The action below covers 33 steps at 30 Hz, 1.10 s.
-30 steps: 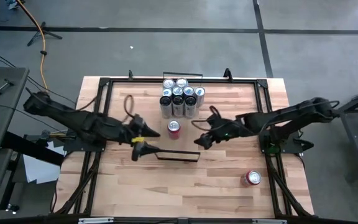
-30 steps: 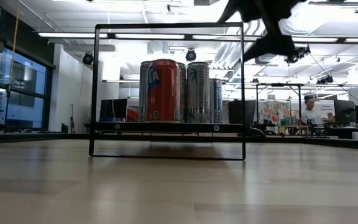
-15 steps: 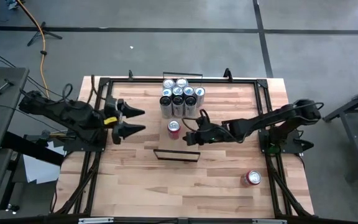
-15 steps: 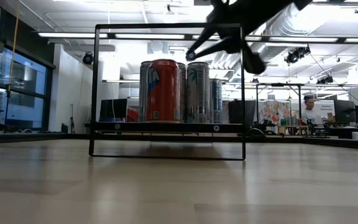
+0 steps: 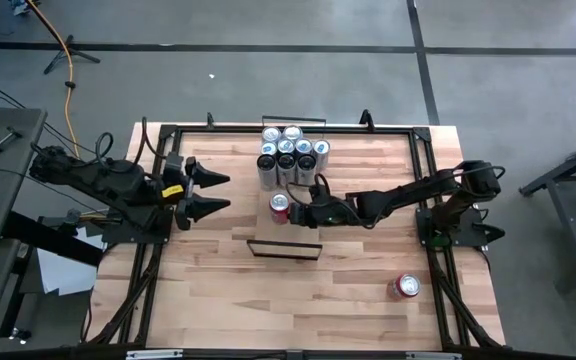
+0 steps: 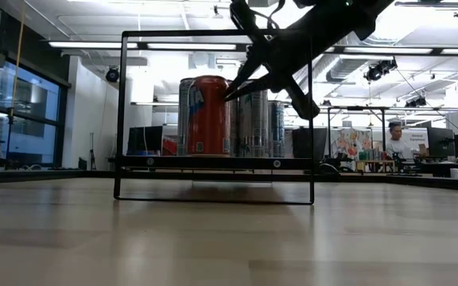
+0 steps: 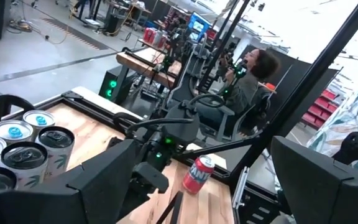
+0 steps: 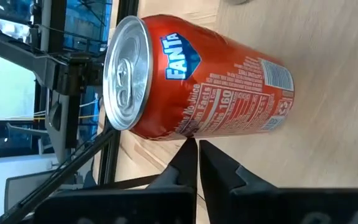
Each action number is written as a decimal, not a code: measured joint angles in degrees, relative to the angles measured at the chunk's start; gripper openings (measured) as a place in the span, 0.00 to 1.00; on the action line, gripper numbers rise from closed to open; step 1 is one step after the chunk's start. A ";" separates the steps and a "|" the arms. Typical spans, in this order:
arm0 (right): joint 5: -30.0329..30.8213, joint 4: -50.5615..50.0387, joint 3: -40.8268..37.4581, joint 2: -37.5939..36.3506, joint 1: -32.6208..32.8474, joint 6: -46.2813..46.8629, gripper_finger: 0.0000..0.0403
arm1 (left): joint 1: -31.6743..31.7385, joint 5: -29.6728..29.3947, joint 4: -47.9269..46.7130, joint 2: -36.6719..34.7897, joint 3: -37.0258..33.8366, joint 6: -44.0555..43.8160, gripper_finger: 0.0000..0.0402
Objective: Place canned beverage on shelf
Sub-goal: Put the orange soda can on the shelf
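We have the right tool [image 5: 295, 210] clenched empty just beside the orange can [image 5: 280, 206], so next we must push the can back along the shelf with it.

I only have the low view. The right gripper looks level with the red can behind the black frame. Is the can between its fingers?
Observer: No. In the right wrist view the right gripper is shut, its tips together at the side of the Fanta can, not around it.
Operator: Where is the left arm? I can't see it.
Observer: The high view shows the left gripper open, near the table's left edge, apart from every can.
Operator: Are there any other cans out there?
Observer: Yes, a second red can stands alone on the table, at the lower right of the high view.
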 joint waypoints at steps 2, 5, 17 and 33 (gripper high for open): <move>-0.16 0.02 0.00 0.02 0.00 0.00 0.01 | 0.00 0.09 0.04 -0.01 0.00 0.00 0.83; -0.24 0.00 0.00 0.02 0.01 0.00 0.00 | 0.00 0.12 0.06 0.00 0.00 0.00 0.83; -0.57 0.22 0.00 0.04 -1.14 1.47 0.00 | 0.00 0.16 0.07 0.00 0.00 0.06 0.83; -2.80 6.62 3.25 6.95 -1.59 4.46 0.00 | 0.02 -0.17 0.09 0.00 0.00 0.00 0.83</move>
